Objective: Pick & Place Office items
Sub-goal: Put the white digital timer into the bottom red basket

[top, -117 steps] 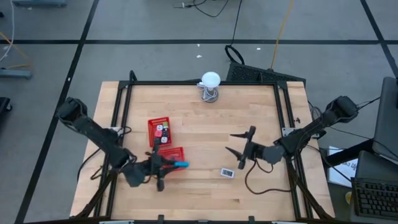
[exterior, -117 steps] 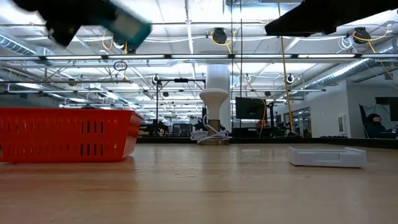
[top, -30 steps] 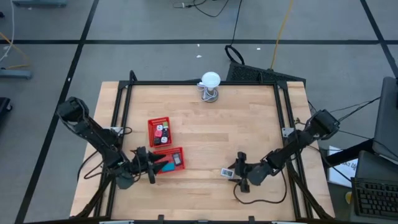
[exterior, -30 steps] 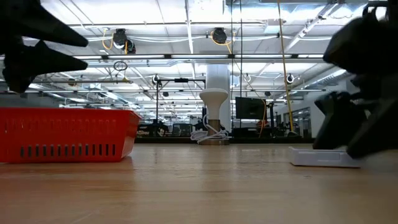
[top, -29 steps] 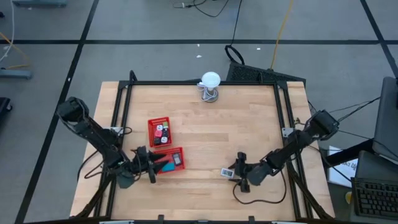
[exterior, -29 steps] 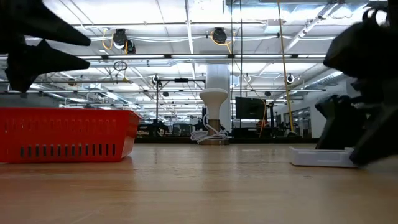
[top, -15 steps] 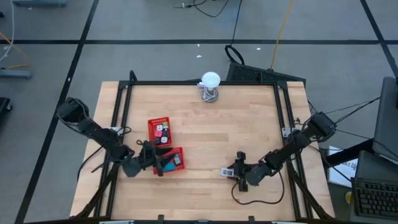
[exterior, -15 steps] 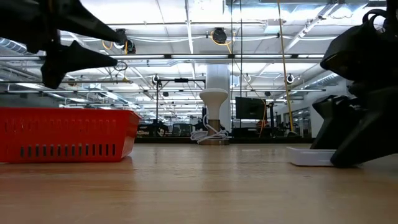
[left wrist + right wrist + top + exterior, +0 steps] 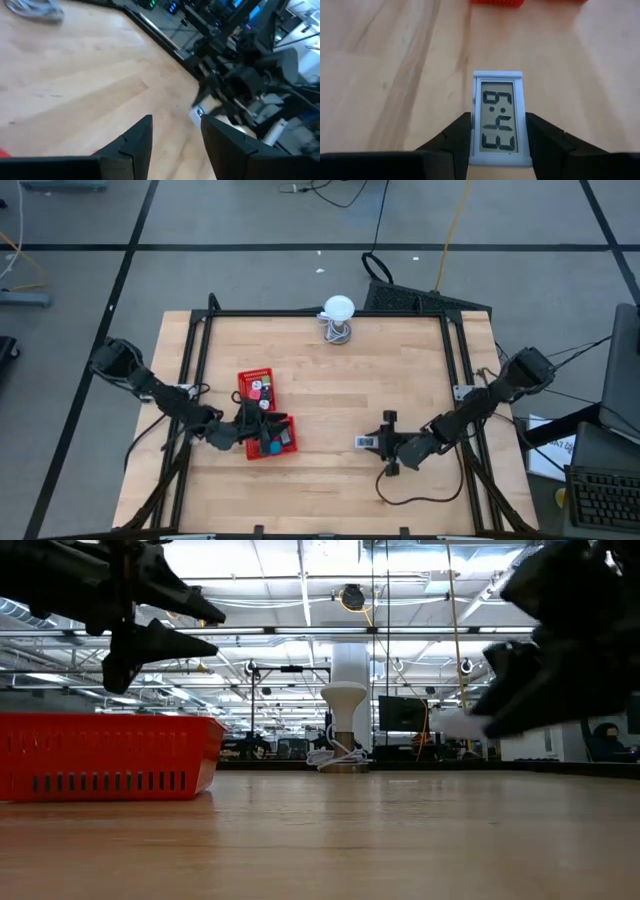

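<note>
A small white digital display with dark digits hangs above the wood, with my right gripper shut on it; it also shows as a white slab in the low view. My left gripper stands open over the two red mesh trays, nothing between its fingers. The far tray holds several small colourful pieces. The near tray holds a teal packet, partly under the left gripper. My right gripper pinches the display's two long sides between its two fingers, at the end nearest the wrist. The fingers come from the table's right side and lie along the display. The display is lifted clear of the table, screen up.
A white lamp on a solid base sits at the middle of the far edge. Black frame rails run along the table's sides. Bare wood lies between the trays and my right gripper.
My right gripper has shut on the white display and lifted it off the table. My left gripper has moved toward the far edge, from beside the near tray to above both trays.
</note>
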{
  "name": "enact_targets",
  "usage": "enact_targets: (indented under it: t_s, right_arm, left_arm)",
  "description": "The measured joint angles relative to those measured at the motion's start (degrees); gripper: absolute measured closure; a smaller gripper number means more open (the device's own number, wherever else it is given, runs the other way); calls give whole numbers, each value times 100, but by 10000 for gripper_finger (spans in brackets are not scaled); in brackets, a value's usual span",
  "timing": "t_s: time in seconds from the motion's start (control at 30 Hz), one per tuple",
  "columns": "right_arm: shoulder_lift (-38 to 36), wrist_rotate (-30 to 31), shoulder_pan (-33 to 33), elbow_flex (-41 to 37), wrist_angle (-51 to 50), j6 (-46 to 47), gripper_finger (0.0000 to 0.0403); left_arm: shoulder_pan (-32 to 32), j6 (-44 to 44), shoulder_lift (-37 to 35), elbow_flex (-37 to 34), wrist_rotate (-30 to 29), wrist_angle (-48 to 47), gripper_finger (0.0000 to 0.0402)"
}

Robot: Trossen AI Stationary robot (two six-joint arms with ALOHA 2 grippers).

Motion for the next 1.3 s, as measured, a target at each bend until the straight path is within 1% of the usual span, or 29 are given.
enact_targets:
  t_s: [0.1, 0.23, 0.33, 0.43, 0.53, 0.63, 0.77, 0.93, 1.17, 1.3]
  right_arm:
    - [-346, 181, -147, 0, 74, -518, 259]
    - [-624, 278, -387, 4, 410, -1209, 259]
    - [-674, 267, -561, 4, 925, -1668, 259]
    - [-668, 263, -671, 33, 1242, -2045, 259]
    - [-670, 250, -730, 166, 1282, -2276, 259]
    - [-666, 249, -732, 325, 1269, -2526, 259]
    - [-668, 250, -729, 480, 1279, -2787, 259]
    - [-668, 248, -732, 540, 1328, -2824, 259]
    - [-476, 237, -876, 540, 1453, -2785, 259]
    - [-366, 238, -915, 540, 1502, -2808, 259]
  left_arm:
    - [180, -221, 0, 1, 458, 187, 224]
    - [423, -489, 61, 109, 805, 411, 182]
    - [535, -352, 202, 380, 907, 408, 144]
    - [684, -138, 472, 721, 1149, 399, 112]
    - [844, -2, 804, 1110, 1482, 411, 89]
    - [983, 69, 1118, 1438, 1631, 393, 75]
    - [1168, 42, 1524, 1796, 1884, 374, 69]
    - [1333, -40, 1883, 2183, 2217, 400, 76]
    - [1464, 287, 2116, 2605, 2716, 406, 94]
    - [1501, 303, 2129, 2610, 2749, 295, 100]
